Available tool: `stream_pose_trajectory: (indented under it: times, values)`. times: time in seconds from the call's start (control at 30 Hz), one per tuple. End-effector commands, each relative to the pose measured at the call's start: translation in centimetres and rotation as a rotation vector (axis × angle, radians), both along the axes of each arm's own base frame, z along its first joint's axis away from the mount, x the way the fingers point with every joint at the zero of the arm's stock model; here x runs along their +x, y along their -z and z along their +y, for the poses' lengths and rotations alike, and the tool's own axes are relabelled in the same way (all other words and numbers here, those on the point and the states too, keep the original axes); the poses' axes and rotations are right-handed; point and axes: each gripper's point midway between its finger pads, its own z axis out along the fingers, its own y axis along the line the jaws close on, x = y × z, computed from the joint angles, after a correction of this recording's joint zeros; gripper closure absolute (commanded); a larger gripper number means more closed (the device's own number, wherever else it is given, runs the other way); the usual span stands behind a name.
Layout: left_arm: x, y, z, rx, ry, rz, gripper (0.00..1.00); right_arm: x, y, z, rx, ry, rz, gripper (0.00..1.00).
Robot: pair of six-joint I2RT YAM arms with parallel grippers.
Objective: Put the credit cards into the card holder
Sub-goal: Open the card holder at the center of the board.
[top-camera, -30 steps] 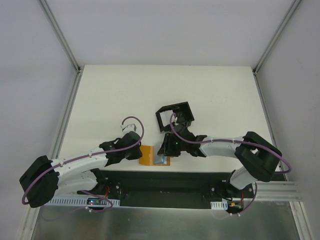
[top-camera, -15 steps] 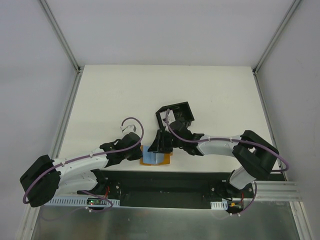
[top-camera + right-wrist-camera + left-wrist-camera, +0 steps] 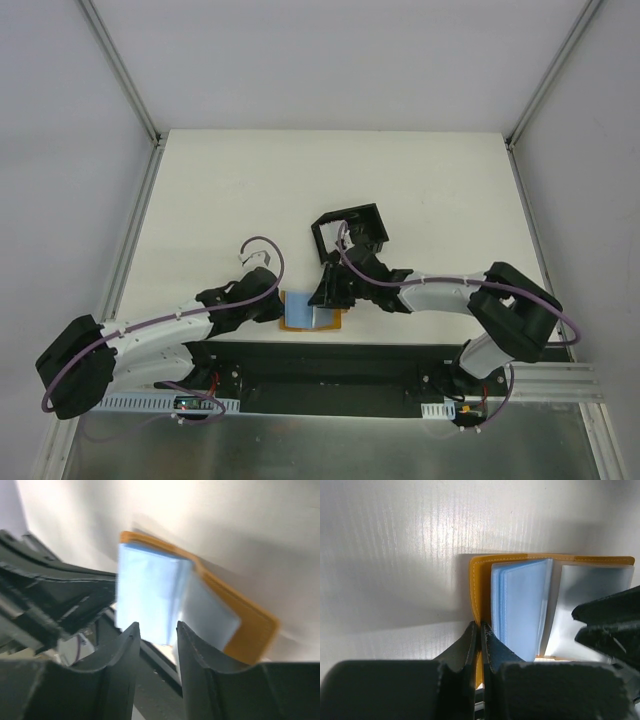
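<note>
The tan-orange folding wallet (image 3: pixel 337 322) lies open near the table's front edge, showing blue card-sized leaves (image 3: pixel 298 310) and a clear sleeve. No loose credit card shows. My left gripper (image 3: pixel 278 305) is shut on the wallet's left cover edge (image 3: pixel 479 580), its gripper (image 3: pixel 480 626) pinching the orange rim. My right gripper (image 3: pixel 322 298) is open just above the leaves; in its wrist view the gripper (image 3: pixel 156 626) frames the blue leaves (image 3: pixel 147 592), with the orange cover (image 3: pixel 250 630) to the right. The black card holder (image 3: pixel 350 232) stands just behind the right gripper, open-topped.
The black base rail (image 3: pixel 330 365) runs just below the wallet at the table's front edge. White side walls with metal frame posts (image 3: pixel 130 90) bound the table left and right. The right arm's dark fingers (image 3: pixel 610 625) show at the right of the left wrist view.
The wallet, already open a moment ago, still lies open with blue leaves showing. My right gripper moved left across it. The left gripper stayed at the left edge.
</note>
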Motion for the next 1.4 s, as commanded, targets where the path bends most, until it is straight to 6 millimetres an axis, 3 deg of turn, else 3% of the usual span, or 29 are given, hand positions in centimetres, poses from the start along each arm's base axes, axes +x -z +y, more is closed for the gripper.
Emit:
stream_pose_trajectory:
  times: [0.0, 0.13, 0.27, 0.47, 0.83, 1.1, 1.37]
  values:
    - [-0.3, 0.5, 0.8, 0.031, 0.001, -0.007, 1.00, 0.9, 1.3, -3.6, -0.176, 0.077, -0.045, 0.65]
    - [-0.4, 0.7, 1.1, 0.038, 0.002, -0.009, 1.00, 0.8, 3.1, -7.2, -0.368, 0.111, -0.053, 0.73]
    - [-0.6, 1.0, 1.1, 0.043, 0.013, 0.000, 1.00, 0.1, 4.1, -7.8, -0.438, 0.086, -0.024, 0.78]
    - [-0.9, 2.0, 1.3, 0.062, 0.023, 0.017, 1.00, 0.6, 5.3, -9.4, -0.649, 0.088, -0.075, 0.82]
    - [-1.1, 2.3, 1.2, 0.066, 0.056, 0.022, 1.00, 0.7, 5.0, -10.5, -0.838, 0.069, -0.129, 0.84]
    - [-1.0, 2.3, 0.9, 0.072, 0.086, 0.014, 1.00, 1.1, 3.9, -9.1, -0.780, 0.033, -0.156, 0.84]
    - [-0.8, 0.8, -0.1, 0.015, 0.095, -0.008, 1.00, 2.0, 0.3, -6.4, -0.578, -0.003, -0.197, 0.79]
